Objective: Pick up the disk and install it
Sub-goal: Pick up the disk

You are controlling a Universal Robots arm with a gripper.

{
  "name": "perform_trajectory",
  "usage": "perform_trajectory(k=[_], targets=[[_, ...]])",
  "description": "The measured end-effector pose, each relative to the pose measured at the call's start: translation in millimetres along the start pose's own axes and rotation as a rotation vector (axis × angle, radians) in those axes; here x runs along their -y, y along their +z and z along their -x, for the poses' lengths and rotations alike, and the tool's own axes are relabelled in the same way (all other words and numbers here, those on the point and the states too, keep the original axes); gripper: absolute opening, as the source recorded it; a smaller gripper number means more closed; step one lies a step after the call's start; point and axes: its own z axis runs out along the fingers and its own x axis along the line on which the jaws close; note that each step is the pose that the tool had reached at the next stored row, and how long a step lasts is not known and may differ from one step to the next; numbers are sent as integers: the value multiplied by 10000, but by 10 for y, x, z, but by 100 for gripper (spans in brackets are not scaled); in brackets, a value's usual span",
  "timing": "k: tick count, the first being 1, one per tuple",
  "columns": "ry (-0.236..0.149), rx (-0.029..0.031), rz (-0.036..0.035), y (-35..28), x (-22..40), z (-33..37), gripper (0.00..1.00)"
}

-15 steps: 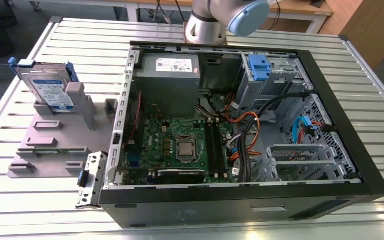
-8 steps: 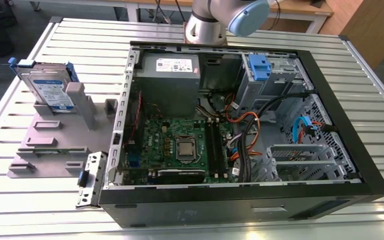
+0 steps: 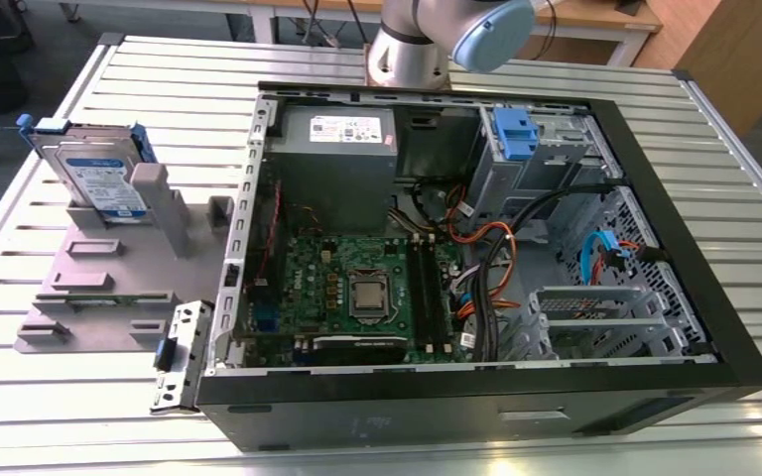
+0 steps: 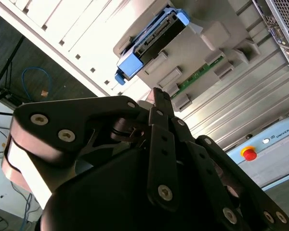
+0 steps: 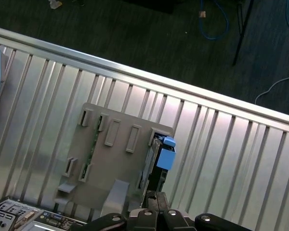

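Observation:
The disk (image 3: 96, 174) is a silver drive with a blue-and-white label in a blue carrier. It stands on edge in a slot of the grey holder (image 3: 103, 288), at the exterior view's left, on the slatted table. In both wrist views I look down past my gripper (image 4: 157, 94) at the disk (image 4: 151, 41) (image 5: 159, 156), which lies well beyond the fingertips with clear space between. My gripper (image 5: 154, 196) is shut, with nothing in it.
The open computer case (image 3: 718, 327) lies right of the holder, with a power supply (image 3: 334, 129), motherboard (image 3: 354, 288) and a blue clip (image 3: 514, 134) at its drive bay. A metal bracket (image 3: 183, 352) leans by the case. The arm's base (image 3: 415, 45) stands behind.

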Motion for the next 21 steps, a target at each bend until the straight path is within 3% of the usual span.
perform_trajectory(k=[11, 21], targets=[[1, -51, -179, 162, -3, -14, 11], [1, -72, -249, 306, -3, -18, 11]])
